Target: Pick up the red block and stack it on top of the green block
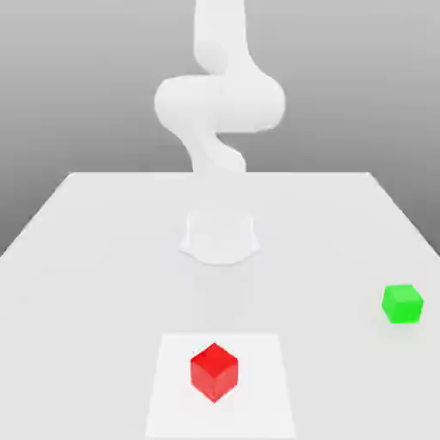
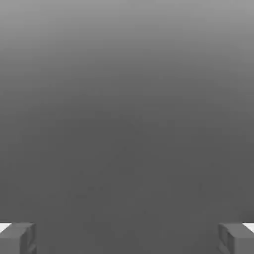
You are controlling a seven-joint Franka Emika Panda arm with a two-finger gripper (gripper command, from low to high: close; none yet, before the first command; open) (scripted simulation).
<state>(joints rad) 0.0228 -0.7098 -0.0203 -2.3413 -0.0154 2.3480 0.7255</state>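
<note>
A white table (image 1: 103, 249) is seen spread across the lower part of the exterior view, under a plain grey backdrop; its far edge is drawn as a straight line behind the robot. The white arm (image 1: 219, 103) is planted on a round base (image 1: 220, 239) near the middle of the table; from that base it is carried upward in a curved, twisting column and is cut off by the upper edge of the exterior view. A paler square patch (image 1: 258, 387) is marked on the tabletop at the near edge; it is set directly in front of the base. The red block (image 1: 214, 371) is rested on that patch, turned so that one corner is pointed at the camera; it is well apart from the arm. The green block (image 1: 402, 303) is placed on the bare table towards the exterior view's right, well apart from the red block and somewhat farther back. In the hand view, the gripper (image 2: 127, 238) is shown with its two grey fingertips (image 2: 17, 238) spread wide apart; nothing is held between them, and a bare grey surface is seen beyond them.
</note>
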